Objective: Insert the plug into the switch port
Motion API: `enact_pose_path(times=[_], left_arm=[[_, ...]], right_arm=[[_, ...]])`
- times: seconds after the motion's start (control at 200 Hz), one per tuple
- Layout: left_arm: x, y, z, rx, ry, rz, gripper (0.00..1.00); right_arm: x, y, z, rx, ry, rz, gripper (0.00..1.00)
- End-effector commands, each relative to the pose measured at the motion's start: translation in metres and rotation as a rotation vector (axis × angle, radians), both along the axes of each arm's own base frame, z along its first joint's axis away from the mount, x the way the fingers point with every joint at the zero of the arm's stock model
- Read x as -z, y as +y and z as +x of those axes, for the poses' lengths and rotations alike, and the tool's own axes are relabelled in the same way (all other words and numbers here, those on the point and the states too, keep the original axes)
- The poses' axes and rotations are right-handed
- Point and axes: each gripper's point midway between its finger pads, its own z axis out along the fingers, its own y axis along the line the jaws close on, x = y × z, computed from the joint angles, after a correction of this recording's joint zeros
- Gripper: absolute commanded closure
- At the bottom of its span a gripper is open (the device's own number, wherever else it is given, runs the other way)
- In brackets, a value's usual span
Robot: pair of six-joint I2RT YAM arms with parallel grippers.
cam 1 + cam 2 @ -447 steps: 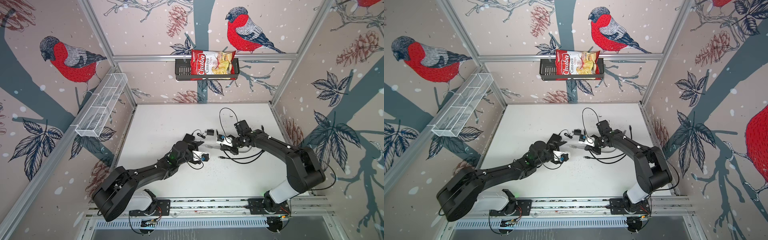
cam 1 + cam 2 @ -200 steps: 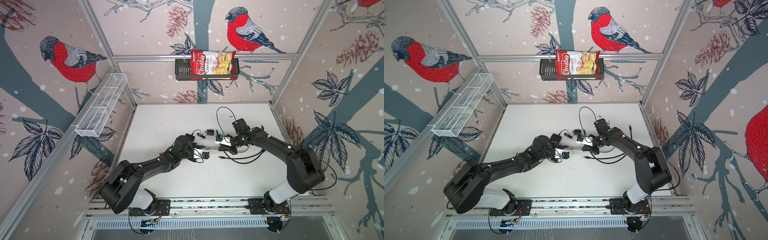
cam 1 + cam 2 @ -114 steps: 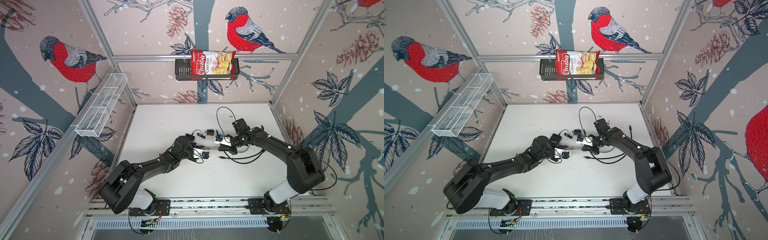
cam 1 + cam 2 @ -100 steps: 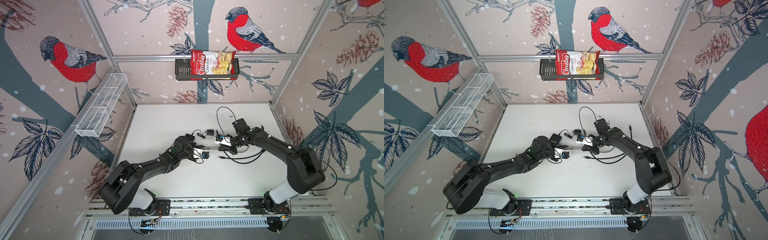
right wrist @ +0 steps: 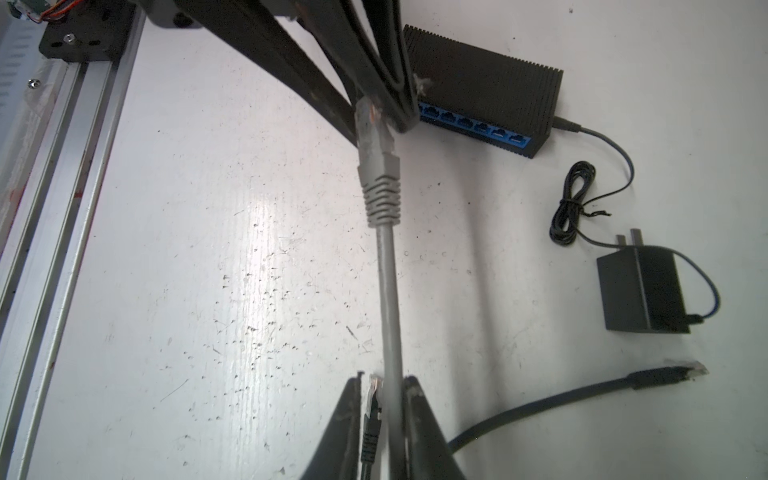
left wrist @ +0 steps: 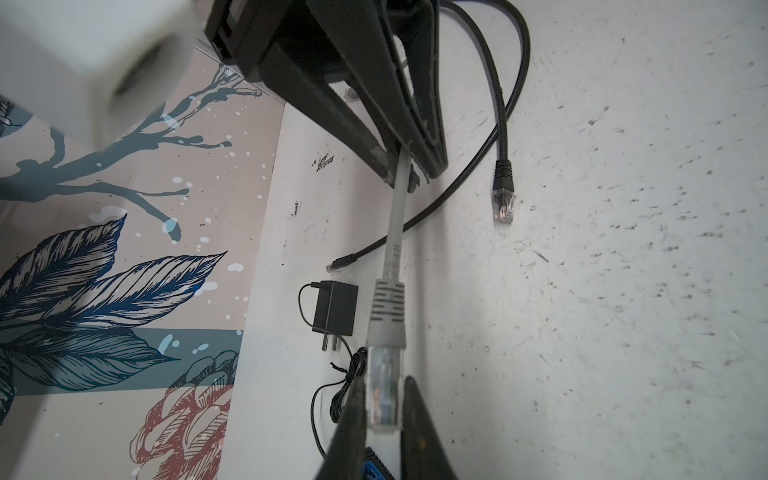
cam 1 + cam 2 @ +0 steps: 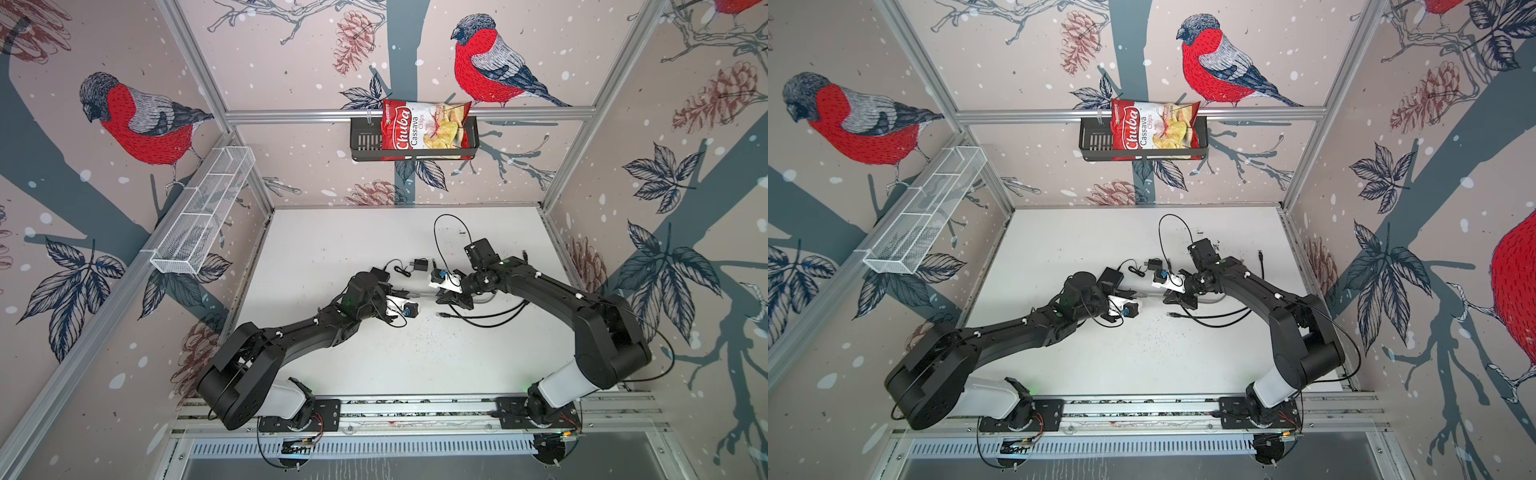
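The plug (image 6: 384, 390) is the clear end of a grey cable (image 5: 388, 291), and my left gripper (image 6: 384, 382) is shut on it. That cable runs level above the table to my right gripper (image 5: 383, 378), which is slightly open; the cable rests against one finger with a gap on the other side. In both top views the left gripper (image 7: 409, 295) and right gripper (image 7: 438, 297) face each other mid-table. The switch (image 5: 478, 79), a ribbed black box with blue ports, lies just behind the left gripper and is mostly hidden by that arm in the top view (image 7: 1111, 275).
A black cube adapter (image 5: 642, 291) with a bundled thin cord (image 5: 571, 208) lies beside the switch. A loose black cable with clear plugs (image 6: 503, 203) curls on the table under the right arm. The side wall (image 6: 124, 270) is far from the adapter.
The left gripper has closed on the grey cable's end since the earliest frames. Over the last second both arms hold nearly still.
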Motion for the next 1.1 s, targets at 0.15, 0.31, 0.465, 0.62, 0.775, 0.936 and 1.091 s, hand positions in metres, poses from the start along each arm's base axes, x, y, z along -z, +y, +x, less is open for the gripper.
enact_pose_path(times=[0.15,0.31,0.465,0.62,0.775,0.936,1.091], left_arm=[[-0.005,0.0,-0.001,0.005,-0.008,-0.009,0.94],[-0.005,0.0,-0.002,0.004,0.005,-0.014,0.94],[-0.006,0.0,-0.003,0.004,0.009,-0.022,0.94],[-0.006,0.0,-0.004,0.002,0.011,-0.023,0.94],[-0.007,0.001,-0.003,-0.001,0.007,-0.024,0.94],[-0.007,0.001,-0.003,-0.002,0.008,-0.025,0.94],[-0.008,0.001,-0.002,-0.007,0.003,-0.027,0.94]], right_arm=[[-0.018,-0.002,0.018,0.072,-0.141,0.069,0.61],[-0.03,-0.005,0.036,0.169,-0.268,0.112,0.0],[-0.046,-0.009,0.058,0.31,-0.355,0.168,0.01],[-0.069,-0.017,0.086,0.486,-0.331,0.274,0.01],[-0.094,-0.027,0.12,0.711,-0.169,0.44,0.01],[-0.114,-0.031,0.143,0.823,-0.06,0.543,0.01],[-0.134,-0.042,0.162,0.984,-0.242,0.527,0.01]])
